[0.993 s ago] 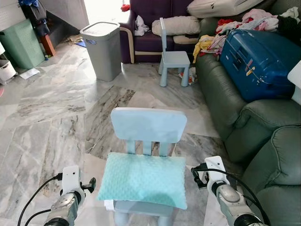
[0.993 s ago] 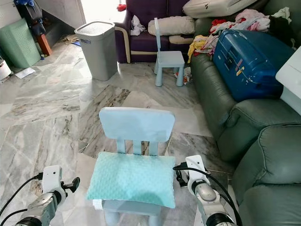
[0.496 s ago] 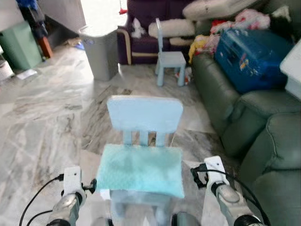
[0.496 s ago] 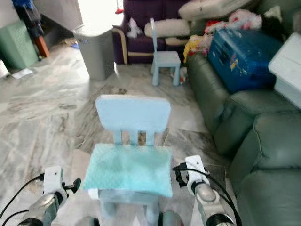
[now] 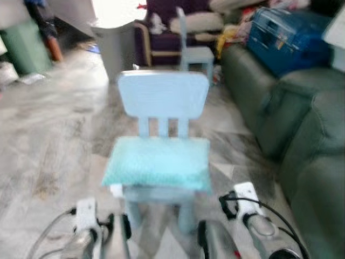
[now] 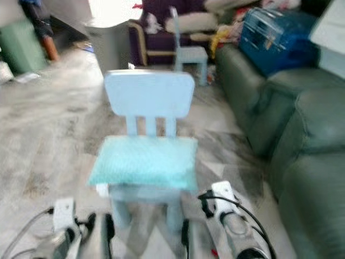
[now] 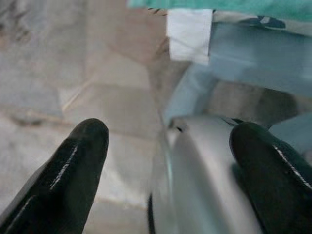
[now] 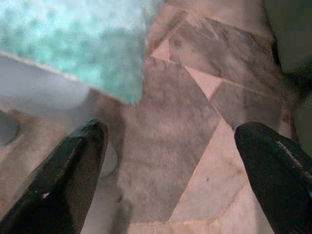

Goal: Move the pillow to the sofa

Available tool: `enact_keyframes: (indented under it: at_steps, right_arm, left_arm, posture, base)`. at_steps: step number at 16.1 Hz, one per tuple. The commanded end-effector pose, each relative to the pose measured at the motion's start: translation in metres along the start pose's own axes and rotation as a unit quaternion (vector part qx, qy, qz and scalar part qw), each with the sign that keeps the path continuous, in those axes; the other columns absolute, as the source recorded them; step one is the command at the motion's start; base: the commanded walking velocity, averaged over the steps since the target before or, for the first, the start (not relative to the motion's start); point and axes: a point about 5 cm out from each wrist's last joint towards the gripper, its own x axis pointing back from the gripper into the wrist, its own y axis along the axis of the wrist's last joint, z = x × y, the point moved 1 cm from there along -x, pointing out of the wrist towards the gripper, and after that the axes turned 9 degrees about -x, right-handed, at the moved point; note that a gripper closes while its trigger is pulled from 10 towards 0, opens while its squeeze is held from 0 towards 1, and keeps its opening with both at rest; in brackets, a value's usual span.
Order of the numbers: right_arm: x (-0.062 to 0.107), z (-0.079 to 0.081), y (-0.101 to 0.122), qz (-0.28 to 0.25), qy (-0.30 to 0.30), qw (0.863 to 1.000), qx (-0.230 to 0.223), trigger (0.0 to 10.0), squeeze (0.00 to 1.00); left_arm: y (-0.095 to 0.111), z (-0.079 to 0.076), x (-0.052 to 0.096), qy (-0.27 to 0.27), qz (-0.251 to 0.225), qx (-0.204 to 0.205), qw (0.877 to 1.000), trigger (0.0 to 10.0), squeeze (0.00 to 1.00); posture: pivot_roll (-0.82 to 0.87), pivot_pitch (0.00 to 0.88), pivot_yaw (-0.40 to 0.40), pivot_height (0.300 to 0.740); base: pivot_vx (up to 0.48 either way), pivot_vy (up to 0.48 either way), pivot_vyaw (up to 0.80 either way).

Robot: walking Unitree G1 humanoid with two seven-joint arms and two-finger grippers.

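Observation:
A light turquoise pillow lies flat on the seat of a small pale-blue chair straight ahead on the marble floor. My left gripper is low at the chair's front left and my right gripper low at its front right, neither touching the pillow. The left wrist view has the pillow's edge with its white label beyond two wide-apart black fingers. Through the right wrist view a pillow corner shows past spread fingers. Both grippers are open and hold nothing.
A dark green sofa runs along the right, with a blue suitcase and clothes at its far end. Behind the chair stand a grey bin, a second small chair and a purple sofa.
The whole picture has shifted and blurred: the camera has tipped down and come nearer the chair. Pillow and chair stay as they were; both grippers have come down beside the chair.

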Motion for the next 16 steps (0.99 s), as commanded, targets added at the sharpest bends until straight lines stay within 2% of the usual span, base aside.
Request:
enact_keyframes:
  at_steps: [1, 10, 13, 16]
  right_arm:
    - [-0.001, -0.001, 0.004, -0.004, 0.0, 1.0, 0.003, 10.0, 0.0]
    - [-0.001, -0.001, 0.004, -0.005, 0.002, 1.0, 0.005, 10.0, 0.0]
    - [-0.002, -0.001, 0.006, -0.008, 0.002, 1.0, 0.006, 10.0, 0.0]
    - [-0.004, -0.006, 0.025, -0.048, 0.004, 0.999, 0.009, 10.0, 0.0]
  left_arm:
    - [0.011, 0.004, -0.002, 0.006, -0.011, -0.007, 1.0, 10.0, 0.0]
    - [0.009, 0.007, -0.001, 0.011, -0.008, -0.016, 1.0, 10.0, 0.0]
    - [0.01, 0.008, -0.001, 0.017, -0.013, -0.019, 1.0, 10.0, 0.0]
    - [0.028, 0.016, -0.002, 0.051, -0.055, -0.044, 0.996, 10.0, 0.0]
  posture:
    - [-0.18, 0.0, -0.008, 0.48]
    - [-0.18, 0.0, -0.008, 0.355]
    - [-0.18, 0.0, -0.008, 0.33]
    - [-0.18, 0.0, -0.009, 0.32]
  base:
    - [0.0, 0.0, 0.0]
    - [0.0, 0.0, 0.0]
    - [0.0, 0.0, 0.0]
    - [0.0, 0.0, 0.0]
